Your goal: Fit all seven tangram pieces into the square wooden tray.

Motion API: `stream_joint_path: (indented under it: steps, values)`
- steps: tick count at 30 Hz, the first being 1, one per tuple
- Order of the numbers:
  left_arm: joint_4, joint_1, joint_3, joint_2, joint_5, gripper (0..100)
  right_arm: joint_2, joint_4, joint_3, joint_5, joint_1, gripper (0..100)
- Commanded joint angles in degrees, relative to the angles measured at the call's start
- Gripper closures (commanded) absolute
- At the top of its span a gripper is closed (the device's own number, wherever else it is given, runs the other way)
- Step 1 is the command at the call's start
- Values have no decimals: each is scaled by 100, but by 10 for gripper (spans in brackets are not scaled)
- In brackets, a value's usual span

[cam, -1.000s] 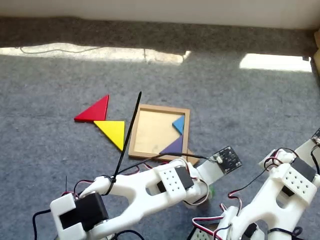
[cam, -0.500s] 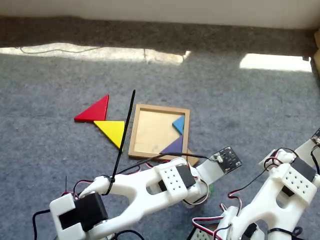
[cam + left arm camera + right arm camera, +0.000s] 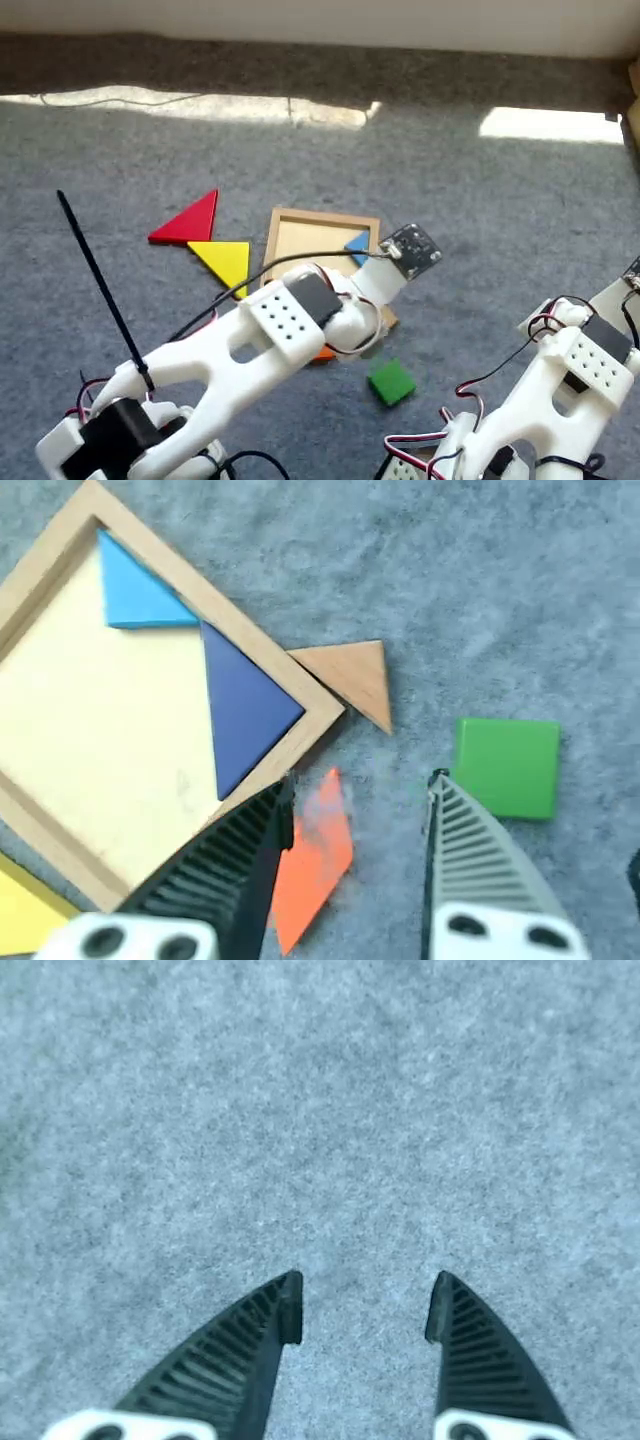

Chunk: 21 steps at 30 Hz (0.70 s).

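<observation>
**Grasping the orange parallelogram for transfer to the tray**

The orange parallelogram (image 3: pixel 312 865) lies flat on the grey carpet (image 3: pixel 520 570), just outside the tray (image 3: pixel 322 708). It is near the corner where the dark blue triangle (image 3: pixel 240 705) is seated, with the light blue triangle (image 3: pixel 135 590) beside that.

The left gripper (image 3: pixel 361 780) is held above the parallelogram, its fingers spread and nothing grasped. One fingertip stands over the piece's edge by the rim; the other is near the green square (image 3: pixel 507 765).

The step in hand is judged to be the pickup. The piece is thin and could slip.
- The fingers should be centred to straddle its narrow width.
- They should be kept clear of the rim and the green square.
- They should be lowered fully to the carpet before closing.

A wooden triangle (image 3: pixel 350 675) lies just beside the tray's corner. The red triangle (image 3: pixel 190 222) and yellow triangle (image 3: pixel 228 262) wait just to the left of the tray.

The right gripper (image 3: pixel 362 1308) hangs spread and empty over bare carpet.
</observation>
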Motion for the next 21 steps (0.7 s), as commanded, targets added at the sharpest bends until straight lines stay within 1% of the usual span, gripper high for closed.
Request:
stream_joint_path:
  steps: [1,6,11,13,16,21]
  values:
    - [114,-75,-277,-224,9,775,-145,-84,-66,-9,-4,793]
    - [167,277,-259,-207,1029,635,-136,-84,-66,-9,-4,793]
    - [141,646,-224,-84,1160,646,-119,-92,-66,-9,-4,793]
    - [79,725,-224,251,1160,646,-119,-92,-66,-9,-4,793]
    - [-220,822,-251,901,1152,646,-110,-92,-66,-9,-4,793]
    - [-229,910,-804,1780,1152,646,-110,-92,-66,-9,-4,793]
